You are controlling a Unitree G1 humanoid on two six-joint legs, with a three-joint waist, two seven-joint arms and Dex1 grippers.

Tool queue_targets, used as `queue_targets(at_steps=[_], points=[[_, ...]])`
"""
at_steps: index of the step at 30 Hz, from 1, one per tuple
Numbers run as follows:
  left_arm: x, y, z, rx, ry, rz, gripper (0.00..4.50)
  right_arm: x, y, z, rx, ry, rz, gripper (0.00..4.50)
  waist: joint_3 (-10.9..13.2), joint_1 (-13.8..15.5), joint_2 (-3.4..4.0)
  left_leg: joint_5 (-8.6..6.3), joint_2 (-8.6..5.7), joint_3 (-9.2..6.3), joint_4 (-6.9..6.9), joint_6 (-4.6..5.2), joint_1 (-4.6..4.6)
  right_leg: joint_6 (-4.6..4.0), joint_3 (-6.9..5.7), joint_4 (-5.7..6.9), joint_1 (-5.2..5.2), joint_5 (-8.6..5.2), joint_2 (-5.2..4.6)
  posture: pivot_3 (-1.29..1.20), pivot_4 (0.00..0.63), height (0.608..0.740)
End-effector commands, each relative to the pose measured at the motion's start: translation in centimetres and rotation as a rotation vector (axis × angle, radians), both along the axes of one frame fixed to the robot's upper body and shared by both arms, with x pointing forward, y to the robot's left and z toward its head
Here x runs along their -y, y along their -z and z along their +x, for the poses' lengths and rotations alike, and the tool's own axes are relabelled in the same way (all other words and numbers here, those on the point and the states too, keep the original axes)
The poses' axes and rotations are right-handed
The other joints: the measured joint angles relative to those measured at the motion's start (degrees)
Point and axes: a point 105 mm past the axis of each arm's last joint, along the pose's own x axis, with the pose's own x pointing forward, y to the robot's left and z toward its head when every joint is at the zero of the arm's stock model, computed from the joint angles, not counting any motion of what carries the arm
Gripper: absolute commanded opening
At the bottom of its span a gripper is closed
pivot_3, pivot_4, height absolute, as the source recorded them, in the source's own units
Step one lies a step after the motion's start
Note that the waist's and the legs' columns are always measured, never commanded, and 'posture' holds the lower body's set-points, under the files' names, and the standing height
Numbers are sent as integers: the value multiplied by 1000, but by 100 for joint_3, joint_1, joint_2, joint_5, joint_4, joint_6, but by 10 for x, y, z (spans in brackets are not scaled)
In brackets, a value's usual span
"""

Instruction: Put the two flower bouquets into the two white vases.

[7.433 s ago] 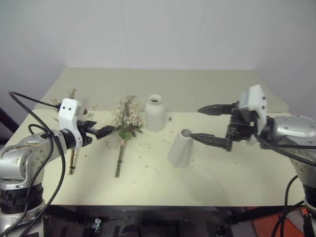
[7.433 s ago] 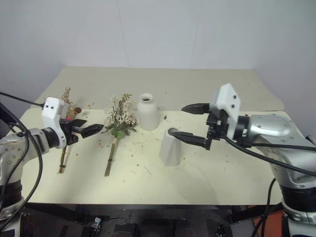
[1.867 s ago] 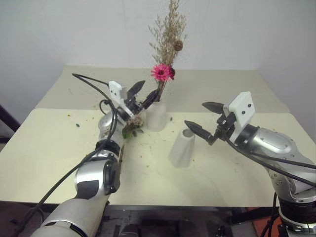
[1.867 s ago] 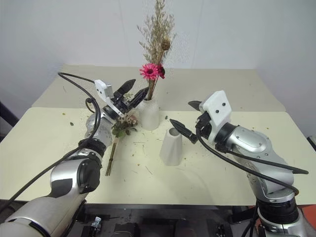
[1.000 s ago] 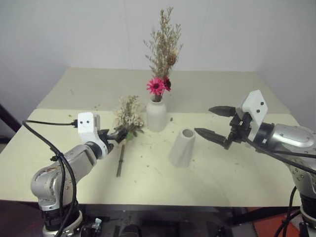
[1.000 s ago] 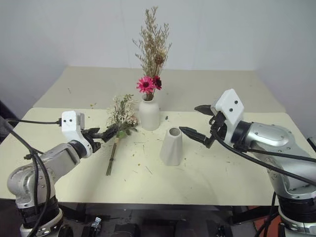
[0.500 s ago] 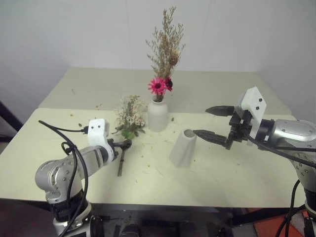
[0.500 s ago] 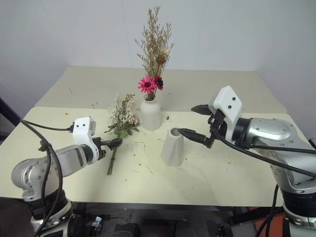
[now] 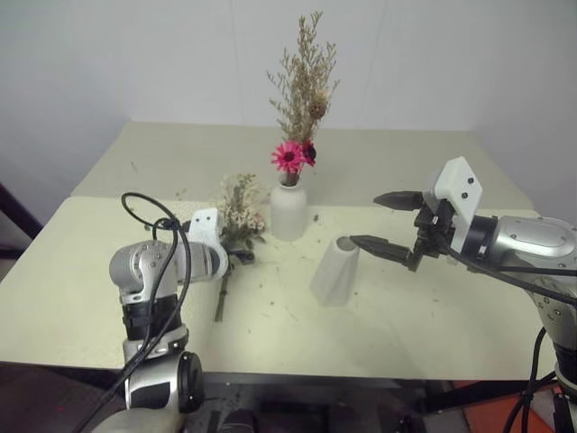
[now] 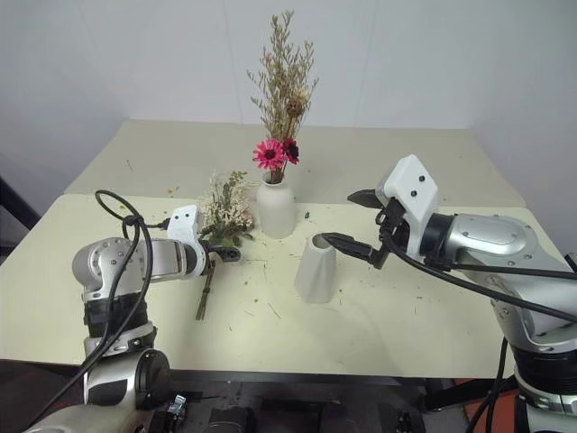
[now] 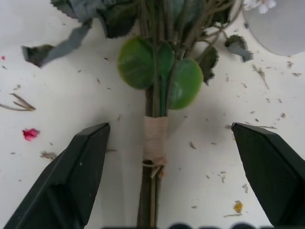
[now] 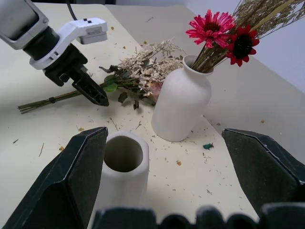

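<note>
While the grass bouquet (image 9: 302,99) stands upright in the round vase (image 9: 288,212), the cream bouquet (image 9: 236,215) lies flat on the table (image 9: 433,307) just left of that vase, stems toward the near edge; the left gripper (image 11: 169,167) hangs low over its taped stems, jaws apart on either side, not touching; the cone vase (image 9: 334,271) stands empty to the right and nearer; the right gripper (image 9: 383,221) hovers beside its mouth, jaws wide apart, holding nothing; dry crumbs (image 9: 275,289) dot the tabletop.
</note>
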Motion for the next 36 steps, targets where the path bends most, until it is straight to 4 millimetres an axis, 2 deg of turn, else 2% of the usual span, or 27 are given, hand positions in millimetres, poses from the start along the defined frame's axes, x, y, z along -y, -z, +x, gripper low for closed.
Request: queue_targets(at_steps=[1, 9, 11, 13, 15, 18, 21, 22, 24, 26, 30, 33, 36], points=[[5, -2, 4, -20, 22, -26, 3278, 2, -12, -4, 55, 16, 16, 4500, 0, 14, 0, 0, 0, 0, 0, 0, -1, 0, 0, 0, -1, 0, 0, 0, 150, 740], [-1, -6, 8, -27, 2, -16, 675, 3, -13, -3, 62, 25, 13, 4500, 0, 39, 0, 0, -1, 0, 0, 0, -3, 0, -1, 0, -2, 0, -1, 0, 150, 740], [-3, -8, 9, -22, -10, -19, 136, 3, -13, -3, 62, 24, 13, 4500, 0, 39, 0, 0, -1, 0, 0, 0, -3, 0, -1, -1, -2, 0, -1, 0, 150, 740], [-6, -14, 9, 16, -28, -8, 112, 3, -12, -3, 59, 22, 10, 4500, 0, 35, 0, 0, -1, 0, 0, -1, -4, 0, -1, -1, -3, 0, -1, 0, 150, 740], [-10, -31, 13, 159, -81, -29, 112, 4, -12, -5, 54, 16, 3, 4500, 0, 26, 0, 0, -1, 0, 0, -1, -6, 0, -1, -2, -6, 0, -1, 0, 150, 740], [-17, -68, 17, 449, -146, -76, 112, 7, -12, -9, 44, 3, 0, 4500, 0, 35, 0, 0, 0, 0, -3, -2, -11, -2, -1, -4, -9, 1, -2, 0, 150, 740], [-16, -117, 7, 783, -119, -246, 112, 12, -13, -13, 35, -7, 6, 4500, 0, 48, 0, 1, 0, 1, -4, -3, -12, -3, 0, -6, -9, 2, -3, 0, 150, 740], [-16, -127, 3, 857, -104, -281, 112, 14, -13, -13, 34, -8, 4, 4500, 0, 51, 0, 1, 0, 3, -3, -4, -13, -4, 0, -7, -8, 2, -3, 0, 150, 740], [-5, -153, -7, 991, 12, -398, 112, 17, -13, -16, 35, -8, -2, 4500, 0, 63, 0, 1, 0, 3, -3, -4, -9, -4, 0, -9, -4, 3, -3, 0, 150, 740], [3, -169, -17, 1074, 114, -487, 112, 19, -14, -18, 35, -8, -2, 4500, 0, 62, 0, 1, 0, 3, -2, -4, -7, -3, -1, -9, 0, 2, -2, 0, 150, 740], [33, -208, -47, 1264, 439, -722, 112, 25, -12, -24, 30, 4, 5, 4500, 1, 75, -1, 1, 0, 3, -1, -3, -15, 12, -2, -12, -2, -7, -2, 0, 150, 740], [45, -221, -44, 1276, 570, -904, 112, 31, -6, -28, 23, 35, -2, 4500, 0, 81, -2, 1, -1, 3, 3, -3, -14, 12, -2, -16, 3, -6, -3, 0, 150, 740], [57, -225, -38, 1239, 689, -1036, 112, 34, -1, -29, 16, 68, -7, 4500, -1, 63, -2, 1, -2, 3, 6, -2, -6, 27, -2, -14, 11, -15, -1, 0, 150, 740]])
